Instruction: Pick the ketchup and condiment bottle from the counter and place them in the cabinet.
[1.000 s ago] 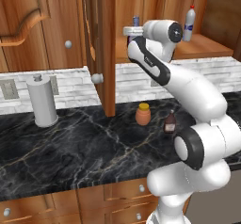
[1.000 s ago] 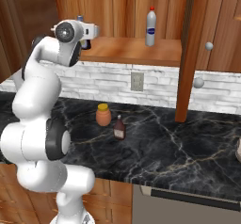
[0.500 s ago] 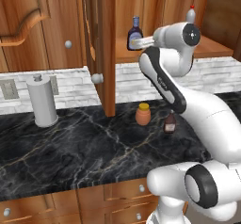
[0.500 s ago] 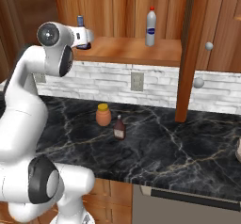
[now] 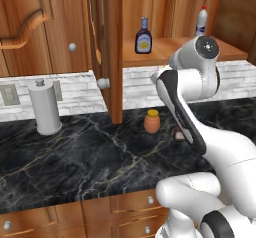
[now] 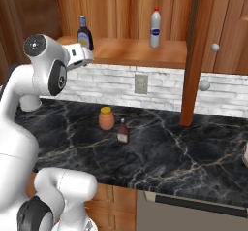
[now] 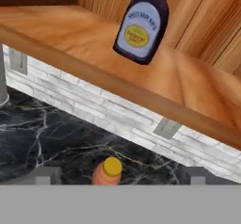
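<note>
With the condiment bottle [image 5: 143,36] standing upright on the cabinet [image 5: 165,57] shelf, half the task looks done. The gripper [image 7: 120,180] sits in front of the shelf edge, jaws wide apart and holding nothing, clear of that bottle. The ketchup [image 6: 123,131] is on the counter [image 6: 193,157] below the shelf, just beside an orange jar [image 6: 106,118]. It remains to be picked up and shelved.

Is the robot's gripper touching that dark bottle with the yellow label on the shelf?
Apart. The hand view shows the condiment bottle standing alone on the cabinet shelf, with open space before the open jaws.
</note>
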